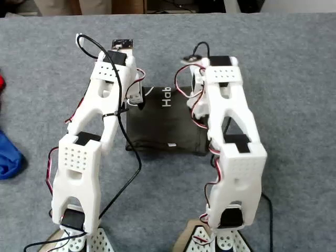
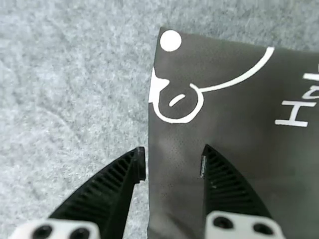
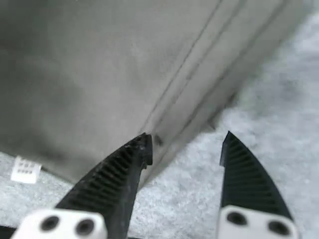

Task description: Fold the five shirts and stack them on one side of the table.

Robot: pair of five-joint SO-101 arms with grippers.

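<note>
- Dark shirt: lies as a compact rectangle on the grey table, midway between the two arms. Its near edge carries a small white label. It appears to be already folded, though it rests in the middle of the table and not at one side.
- Blue cloth: bunched at the left edge of the table, well apart from the dark shirt. It is probably another of the five shirts and looks unfolded.
- Left gripper: jaws released and holding nothing. One finger is over the bare table and the other over the dark shirt, so the claw straddles the shirt's left edge beside the white print.
- Right gripper: jaws likewise spread and empty. It straddles the shirt's right edge, where layered fold lines run, with one finger above the cloth and the other above the table.
- Red cloth: a sliver at the far left edge. Whether it is a shirt, or folded, cannot be told.
- Progress, as a judgement: one shirt is folded or nearly so and not yet moved aside. No stack is formed, so most of the task remains.
</note>
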